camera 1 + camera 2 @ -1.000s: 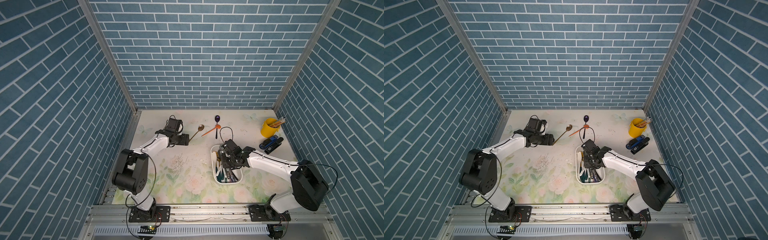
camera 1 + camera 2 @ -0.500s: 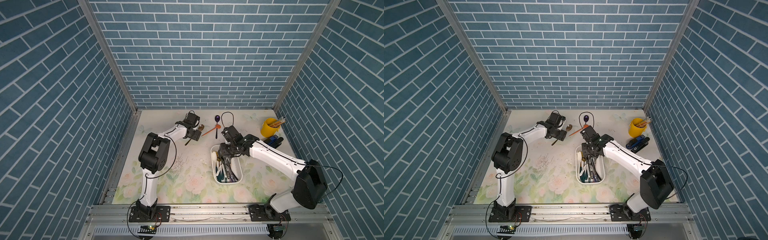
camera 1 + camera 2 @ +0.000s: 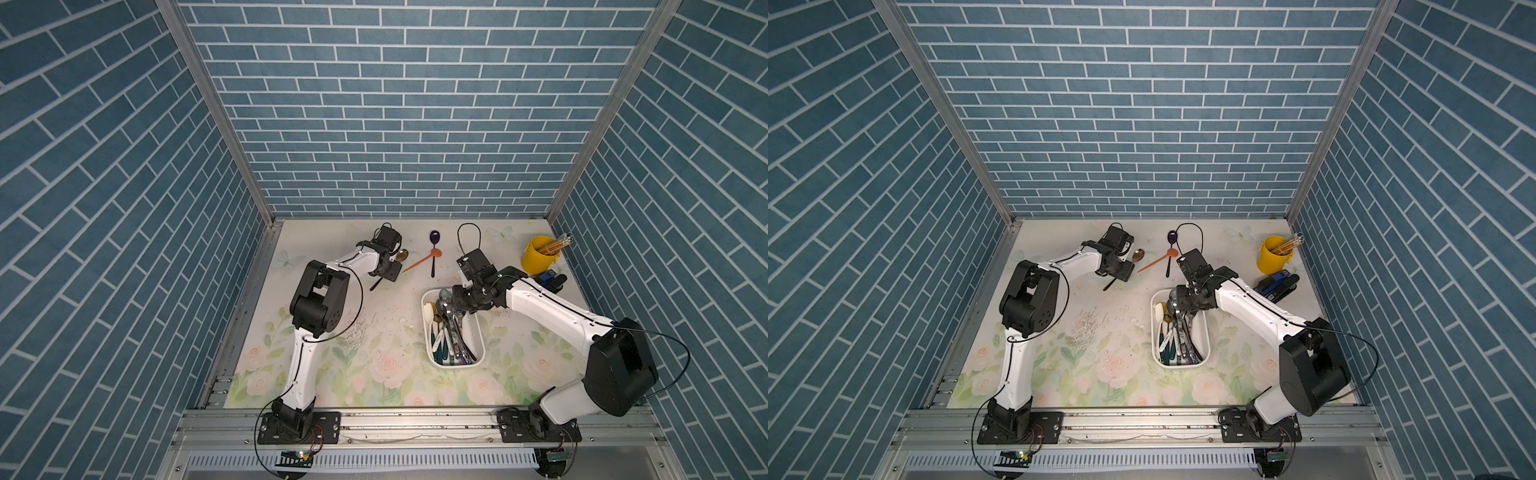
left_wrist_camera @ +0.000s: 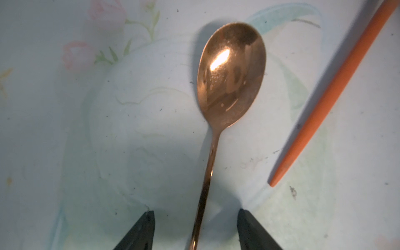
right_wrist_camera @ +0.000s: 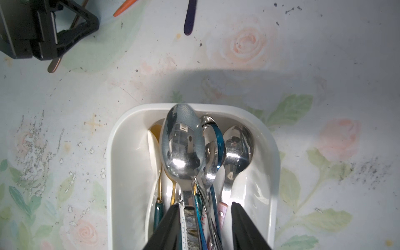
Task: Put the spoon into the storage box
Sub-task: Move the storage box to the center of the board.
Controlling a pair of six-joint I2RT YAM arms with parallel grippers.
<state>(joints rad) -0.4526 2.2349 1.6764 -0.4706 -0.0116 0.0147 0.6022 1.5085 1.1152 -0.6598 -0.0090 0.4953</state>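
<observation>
Flower-printed desk [image 3: 353, 353] carries the copper spoon [image 4: 231, 71], lying flat near the back and well apart from the storage box [image 3: 473, 336], which already holds several spoons. The left gripper [image 4: 195, 213] is open, its jaws straddling the thin handle without touching it. It should close squarely and low on the handle, clear of the orange spoon [image 4: 324, 97] just beside. The right gripper [image 5: 205, 216] hangs over the box with jaws apart, probably holding nothing. It ought to move clear before the delivery.
</observation>
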